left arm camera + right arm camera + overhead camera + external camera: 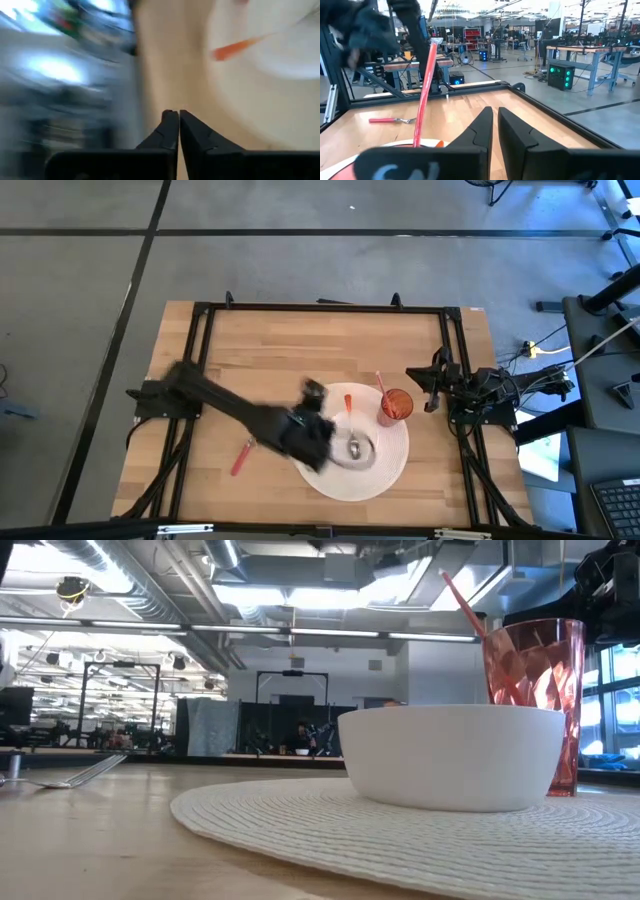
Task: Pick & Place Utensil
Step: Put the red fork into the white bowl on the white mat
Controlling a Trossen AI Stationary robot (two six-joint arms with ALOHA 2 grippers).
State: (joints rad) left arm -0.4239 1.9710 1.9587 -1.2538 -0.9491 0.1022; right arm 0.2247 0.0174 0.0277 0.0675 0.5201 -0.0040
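A red-handled fork (240,458) lies flat on the wood, left of the round white placemat (385,470); it also shows in the low view (75,778) and the right wrist view (390,120). An orange-handled utensil (347,402) rests in the white bowl, seen blurred in the left wrist view (235,48). A white bowl (455,755) and a red cup (395,405) holding a red straw (424,95) stand on the placemat. My left gripper (178,117) is shut and empty above the placemat's left edge, near the orange utensil. My right gripper (495,117) is shut and waits at the table's right edge.
A black frame (320,307) runs around the wooden table top. Something grey and shiny lies inside the bowl (356,448). Bare wood shows on the far half of the table (300,350). The left arm's body (230,405) stretches from the left edge toward the middle.
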